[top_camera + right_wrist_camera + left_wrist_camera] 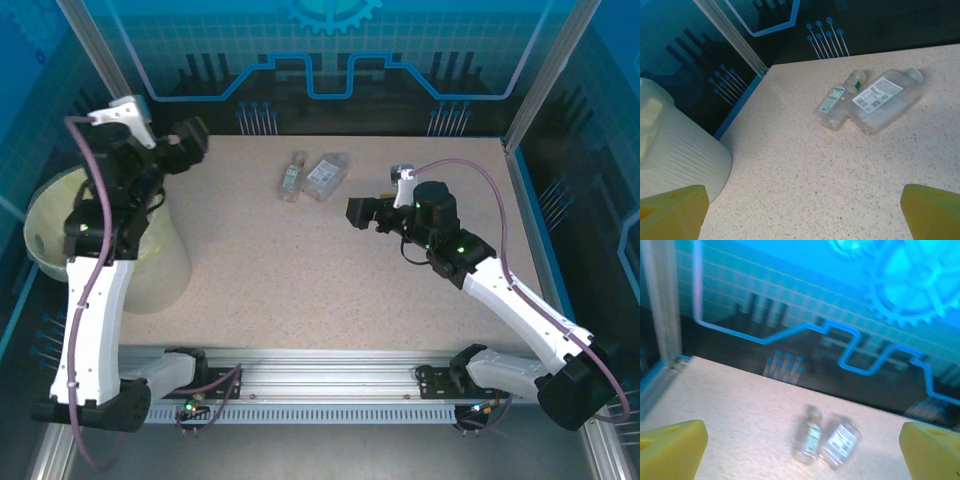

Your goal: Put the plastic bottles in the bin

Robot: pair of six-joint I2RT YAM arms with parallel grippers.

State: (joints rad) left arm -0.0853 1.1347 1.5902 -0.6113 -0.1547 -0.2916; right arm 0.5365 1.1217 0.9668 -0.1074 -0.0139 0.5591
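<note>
A pale speckled table (pixel 300 270) takes up the middle of the top view. The big round bin (pixel 165 265) is stood at the left edge of the picture, close to the left arm, so that only a short carry is needed. In the right wrist view, its ribbed side (pixel 675 155) is seen at the lower left.

The left gripper (pixel 190 140) is held up in the upper left, just past the bin and aimed across the table. It is opened wide and nothing is held in it. The right gripper (pixel 358 212) is held well above the table, right of the middle, and is pointed at the bottles. It is opened wide too, with its yellow fingers (pixel 670 210) far apart at the bottom corners of its own view, and nothing is between them. It is probably not being lined up for a grab.

Two bottles are laid on their sides, touching, in the upper middle of the table, well apart from the bin. The bigger bottle (pixel 326 174) has a white label. The smaller bottle (pixel 291 177) is on its left. Its label is green; the left wrist view is blurry, but the right wrist view shows it clearly.
</note>
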